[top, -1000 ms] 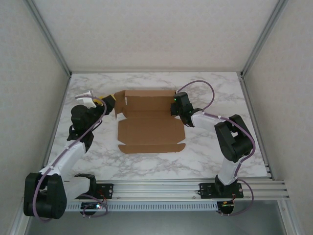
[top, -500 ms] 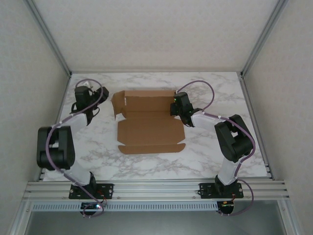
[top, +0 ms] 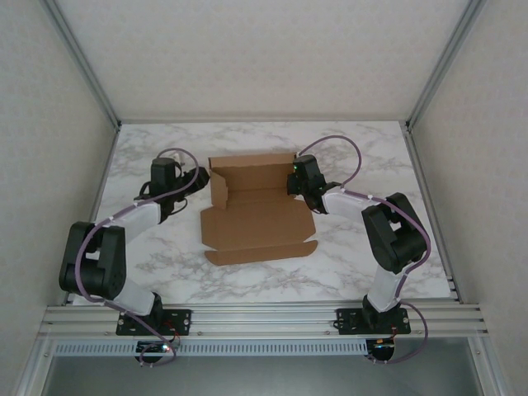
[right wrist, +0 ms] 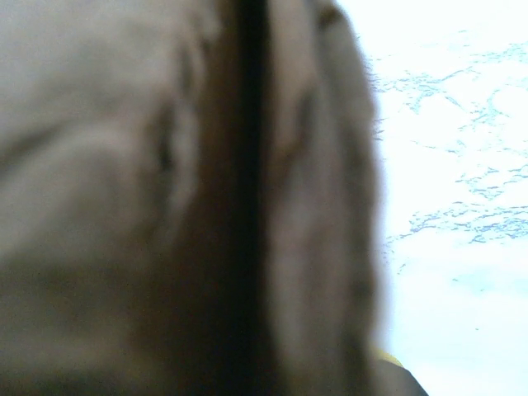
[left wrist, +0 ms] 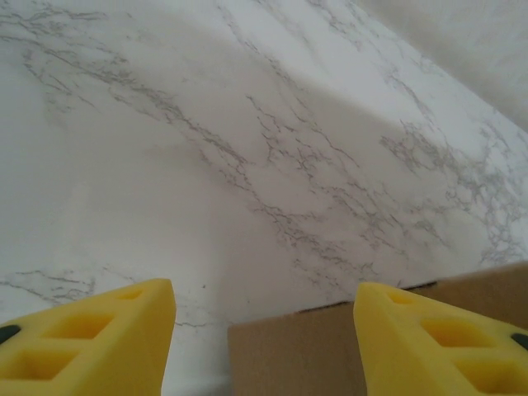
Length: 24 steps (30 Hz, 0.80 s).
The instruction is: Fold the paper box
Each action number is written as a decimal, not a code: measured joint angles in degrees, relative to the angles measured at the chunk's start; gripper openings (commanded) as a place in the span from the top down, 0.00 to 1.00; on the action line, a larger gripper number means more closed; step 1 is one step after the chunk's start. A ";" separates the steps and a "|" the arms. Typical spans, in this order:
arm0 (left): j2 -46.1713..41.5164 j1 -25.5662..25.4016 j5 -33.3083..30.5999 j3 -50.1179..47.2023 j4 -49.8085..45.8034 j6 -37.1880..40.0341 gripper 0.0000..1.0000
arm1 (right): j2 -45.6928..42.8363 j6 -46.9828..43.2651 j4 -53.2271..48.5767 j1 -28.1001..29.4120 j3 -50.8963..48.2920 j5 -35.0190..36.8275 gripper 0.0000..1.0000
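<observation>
- Marbled white worktop (top: 148, 264), boxed in by pale walls, carries everything.
- On the left arm, the left fingers (left wrist: 91, 334) stand apart. A brown cardboard edge rises in the gap between them and touches the right-hand one.
- The right fingers (top: 293, 186) are together, seemingly pinched on the right-hand side wall of the paper box (top: 256, 221). That wrist's view is a close brown blur, so the pinch itself is my judgement.
- The paper box sits mid-worktop between the two arms. Its base lies flat, its back wall (top: 252, 169) and left flap (top: 219, 188) stand up, and its front panel (top: 260, 252) lies flat toward the arm bases.
- The cardboard looks light and thin, stiff across each panel and willing to bend only at the creases. It will probably slide on the smooth top unless one side is held.
- The best hold is likely a flap's free edge, away from the slots and tabs, which could crumple or tear.
</observation>
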 measured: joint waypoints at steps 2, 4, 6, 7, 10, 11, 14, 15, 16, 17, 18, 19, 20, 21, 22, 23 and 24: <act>-0.39 -0.98 -1.31 0.00 -0.83 0.22 0.40 | 0.09 0.00 -0.17 0.00 0.20 -0.15 1.00; -0.79 -1.73 -2.64 0.00 -1.73 0.48 0.39 | 0.13 0.00 -0.20 0.00 0.24 -0.20 1.00; -1.33 -2.27 -3.87 0.00 -2.62 0.85 0.39 | 0.13 0.00 -0.20 0.00 0.26 -0.20 1.00; -1.64 -2.54 -4.44 0.00 -3.06 1.14 0.38 | 0.13 0.00 -0.20 0.00 0.26 -0.20 1.00; -2.54 -3.26 -5.97 0.00 -4.46 1.86 0.38 | 0.13 -0.02 -0.20 -0.02 0.26 -0.22 1.00; -2.73 -3.48 -6.45 0.00 -4.87 2.21 0.38 | 0.13 -0.02 -0.20 -0.02 0.26 -0.22 1.00; -3.28 -3.98 -7.67 0.00 -6.47 3.04 0.38 | 0.13 -0.33 -0.17 -0.02 0.26 -0.39 1.00; -3.58 -4.15 -8.07 0.00 -7.15 3.26 0.38 | 0.13 -0.48 -0.17 -0.02 0.26 -0.39 1.00; -3.93 -4.31 -8.35 0.00 -7.78 3.50 0.38 | 0.13 -0.63 -0.17 0.00 0.26 -0.39 1.00; -4.37 -4.44 -8.50 0.00 -8.46 3.80 0.38 | 0.13 -0.68 -0.17 -0.02 0.26 -0.39 1.00; -4.85 -4.55 -8.70 0.00 -9.14 4.17 0.38 | 0.15 -0.79 -0.20 -0.02 0.28 -0.39 1.00; -5.40 -4.68 -8.79 0.00 -9.79 4.57 0.39 | 0.15 -0.87 -0.20 -0.02 0.31 -0.39 1.00; -5.79 -4.76 -8.90 0.00 -10.25 4.85 0.39 | 0.17 -0.90 -0.22 -0.02 0.33 -0.39 1.00; -6.16 -4.87 -8.92 0.00 -10.67 5.29 0.39 | 0.24 -0.87 -0.24 -0.02 0.44 -0.39 1.00; -6.43 -4.96 -8.92 0.00 -10.99 5.68 0.39 | 0.37 -0.90 -0.24 -0.02 0.57 -0.42 1.00; -6.54 -5.07 -8.92 0.00 -11.28 6.03 0.40 | 0.46 -0.90 -0.24 -0.02 0.68 -0.42 1.00; -6.62 -5.18 -8.92 0.00 -11.61 6.36 0.40 | 0.52 -0.92 -0.28 -0.02 0.79 -0.44 1.00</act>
